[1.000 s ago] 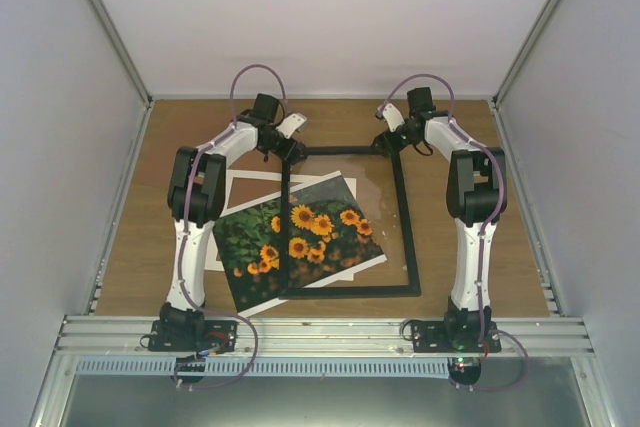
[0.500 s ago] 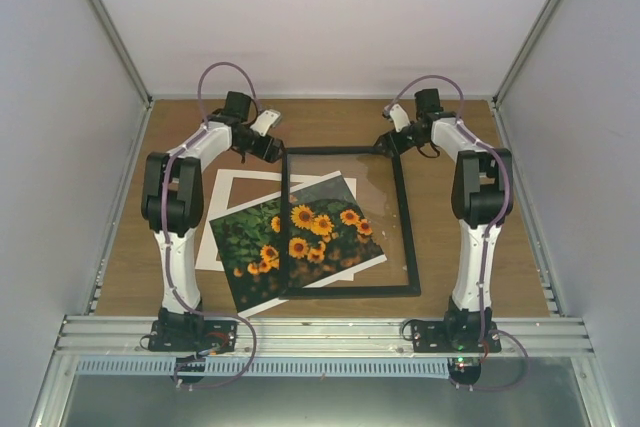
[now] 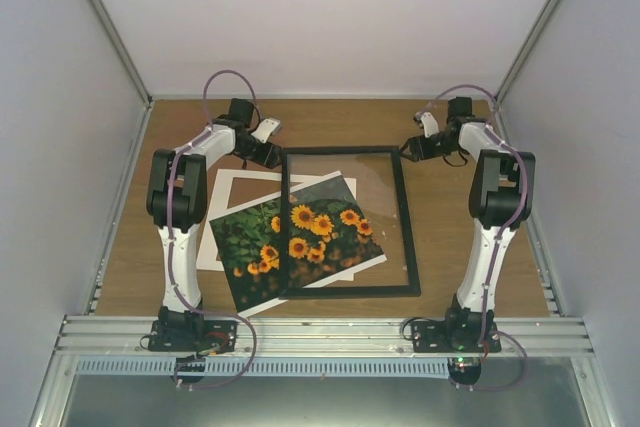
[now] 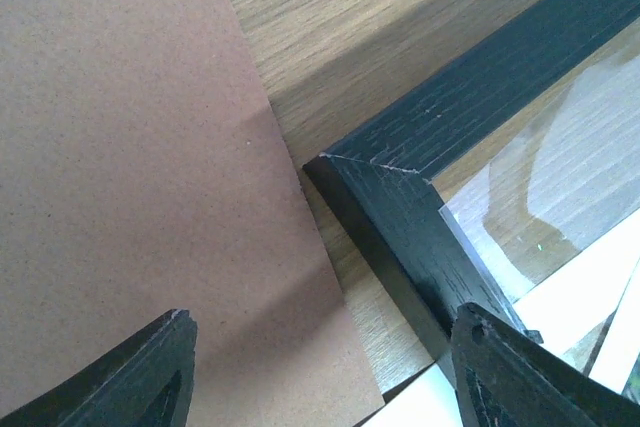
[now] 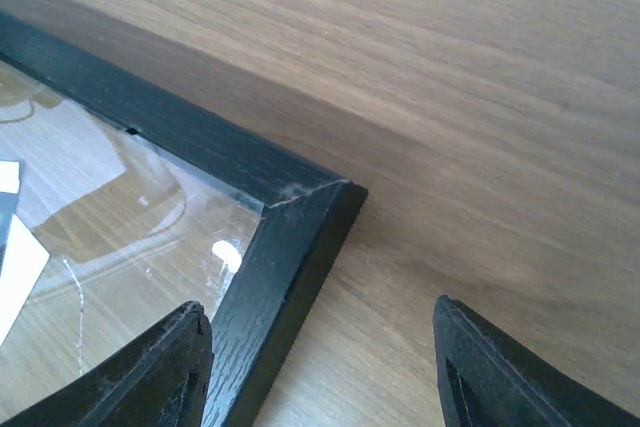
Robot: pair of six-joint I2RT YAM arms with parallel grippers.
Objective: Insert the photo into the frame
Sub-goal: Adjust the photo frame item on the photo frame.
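Observation:
The black frame [image 3: 408, 227] lies flat on the table with a clear sheet in it. The sunflower photo [image 3: 250, 242] lies tilted at the near left, and its right part is under the frame's left bar. My left gripper [image 3: 272, 156] is open just outside the frame's far left corner [image 4: 385, 172]; in the left wrist view the gripper [image 4: 320, 387] is empty. My right gripper [image 3: 409, 147] is open beside the far right corner [image 5: 300, 212]; in the right wrist view the gripper [image 5: 320, 372] is empty, with one finger over the frame's bar.
A white mat [image 3: 235, 185] lies under the photo, left of the frame. A brown backing board [image 4: 120, 147] lies on the table under my left gripper. The clear sheet [image 4: 545, 182] shows reflections. Grey walls enclose the table.
Both grippers have moved outward from the frame's far corners, the right one further to the right. The frame's far left corner has not moved. The photo has not moved.

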